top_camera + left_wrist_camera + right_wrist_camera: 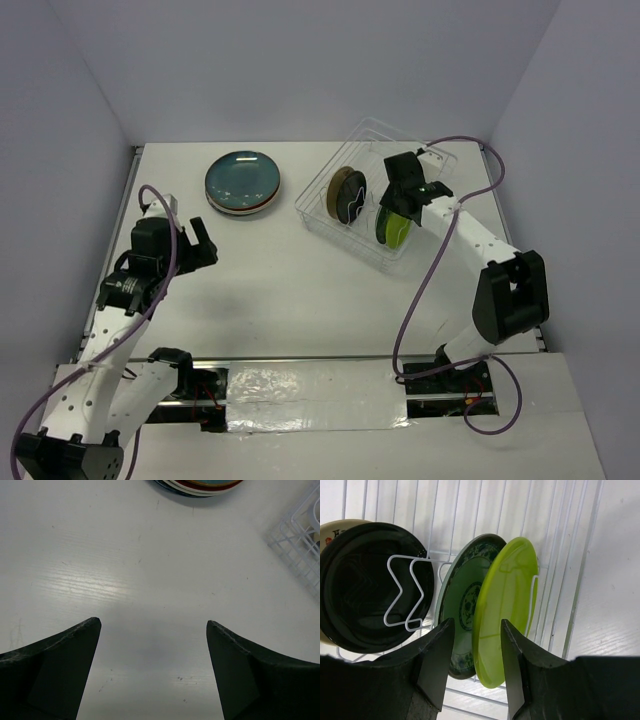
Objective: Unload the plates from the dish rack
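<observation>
The clear dish rack stands at the back right with plates upright in it. A dark plate leans in front of a tan one. To their right stand a green patterned plate and a lime green plate. My right gripper reaches down over these two, its jaws partly closed and straddling the lime green plate's rim; a thin gap shows at the left finger. A stack of plates with a teal one on top lies flat at the back left. My left gripper hovers open over bare table.
The rack's white wire dividers rise between the plates. A corner of the rack shows at the right edge of the left wrist view. Walls close the table in at the back and both sides.
</observation>
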Motion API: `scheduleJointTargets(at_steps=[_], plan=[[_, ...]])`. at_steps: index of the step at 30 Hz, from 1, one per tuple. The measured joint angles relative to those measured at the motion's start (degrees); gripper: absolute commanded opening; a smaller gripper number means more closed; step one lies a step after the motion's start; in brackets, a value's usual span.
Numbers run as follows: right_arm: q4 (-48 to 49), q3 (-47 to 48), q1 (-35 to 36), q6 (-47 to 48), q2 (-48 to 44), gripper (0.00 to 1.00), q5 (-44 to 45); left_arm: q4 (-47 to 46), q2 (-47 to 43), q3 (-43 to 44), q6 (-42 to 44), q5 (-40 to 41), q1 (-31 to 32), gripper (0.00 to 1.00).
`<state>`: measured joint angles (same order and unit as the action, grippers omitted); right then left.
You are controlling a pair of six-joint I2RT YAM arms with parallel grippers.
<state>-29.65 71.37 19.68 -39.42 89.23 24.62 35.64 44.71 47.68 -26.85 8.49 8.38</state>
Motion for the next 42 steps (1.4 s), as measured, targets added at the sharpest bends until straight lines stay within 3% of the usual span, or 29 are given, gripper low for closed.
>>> scheduleJointTargets(at_steps=[10,14,20,23,25,38,42], plan=[[0.3,-0.2,-0.3,-0.8,0.2,0.40,0.2,0.0,0.5,0.0,0.0,0.7,0.4,0.99],[0.3,-0.3,-0.6,-1.4,0.8,0.24,0.2,0.0,0.4,0.0,0.0,1.2,0.6,1.00],[0.5,-0.9,-0.7,-2.1,0.7,0.22,0.0,0.0,0.4,0.0,-0.1,2.0,1.2,1.00],[0.5,-1.5,-0.7,-2.5,-0.1,0.06,-0.3,0.1,0.3,0.0,-0.1,2.4,1.6,1.00],[0.7,-1.7,-0.7,-3.2,-0.5,0.03,-1.3,0.2,0.1,0.0,-0.1,2.6,1.8,0.99],[-0.2,-2.1,-0.7,-4.2,-12.8,0.00,-3.9,0.4,-0.7,0.0,-0.3,3.9,3.0,0.99],[0.7,-1.3,-0.6,-0.5,-19.6,0.00,-7.6,2.8,0.3,2.0,-1.1,4.0,3.0,1.00]])
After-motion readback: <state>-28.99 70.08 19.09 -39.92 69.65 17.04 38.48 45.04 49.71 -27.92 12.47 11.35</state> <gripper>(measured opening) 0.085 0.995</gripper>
